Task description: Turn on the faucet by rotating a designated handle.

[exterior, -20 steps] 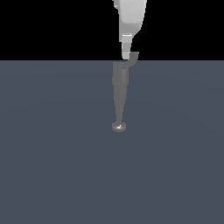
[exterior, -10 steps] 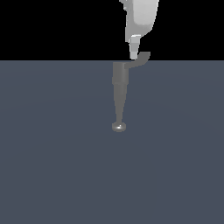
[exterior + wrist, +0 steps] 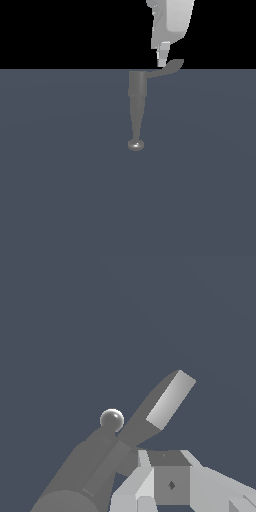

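Grey metal all over, so the faucet looks rigid and fixed in place on the dark counter: nothing here to lift, it just needs a push. The handle is the only part that should give. It's a thin flat lever sticking out sideways from the wide end of the faucet body, on the far side from the little shiny knob, and I'd guess it swings about the body and goes nowhere else. Smooth metal plus a thin blade probably means slippery, so pinching it seems pointless. Best place to lean on is the widened bent tip, farthest from the faucet body, where you get the most leverage.

The end effector sits right at the handle, just off the faucet body, touching it or very nearly. Honestly I can't tell if its fingers are open or closed: the exterior view shows only one narrow white stub, and the wrist view crops the white blocks at the frame edge. It's also unclear where the handle hinges, since the faucet body blocks that joint. The arm above is cut off too.
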Robot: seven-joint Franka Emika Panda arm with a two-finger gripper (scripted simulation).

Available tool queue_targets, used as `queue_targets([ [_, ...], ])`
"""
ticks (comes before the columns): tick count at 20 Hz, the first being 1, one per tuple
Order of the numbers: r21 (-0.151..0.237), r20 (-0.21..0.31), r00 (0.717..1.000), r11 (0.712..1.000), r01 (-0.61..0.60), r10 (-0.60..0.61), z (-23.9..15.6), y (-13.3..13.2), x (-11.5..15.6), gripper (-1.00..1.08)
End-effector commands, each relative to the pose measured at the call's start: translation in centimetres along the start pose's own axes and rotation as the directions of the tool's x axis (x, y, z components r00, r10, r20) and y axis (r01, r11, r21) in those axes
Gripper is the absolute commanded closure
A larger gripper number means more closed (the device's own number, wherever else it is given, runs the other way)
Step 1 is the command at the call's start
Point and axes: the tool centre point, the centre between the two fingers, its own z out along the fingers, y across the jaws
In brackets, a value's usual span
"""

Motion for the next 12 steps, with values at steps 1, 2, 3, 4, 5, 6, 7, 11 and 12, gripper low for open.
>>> queue_targets([
  [1,0.000,-0.002,1.000,1.000,-0.025,0.025,0.2,-0.5,2.0,1.08],
  [2,-0.001,-0.002,1.000,1.000,-0.026,0.026,0.2,-0.7,2.3,1.08],
  [3,-0.001,-0.002,1.000,1.000,-0.027,0.027,0.2,-0.9,2.6,1.08],
  [4,-0.001,-0.002,1.000,1.000,-0.028,0.028,0.2,-1.1,2.9,1.08],
  [5,-0.001,-0.002,1.000,1.000,-0.029,0.029,0.2,-1.3,3.2,1.08],
  [6,-0.001,-0.002,1.000,1.000,-0.031,0.031,0.2,-1.5,3.5,1.08],
  [7,-0.002,-0.002,0.999,0.999,-0.032,0.032,0.2,-1.7,3.8,1.08],
  [11,-0.002,-0.002,0.999,0.999,-0.036,0.036,0.2,-2.5,4.9,1.08],
  [12,-0.002,-0.002,0.999,0.999,-0.036,0.036,0.2,-2.5,4.9,1.08],
])
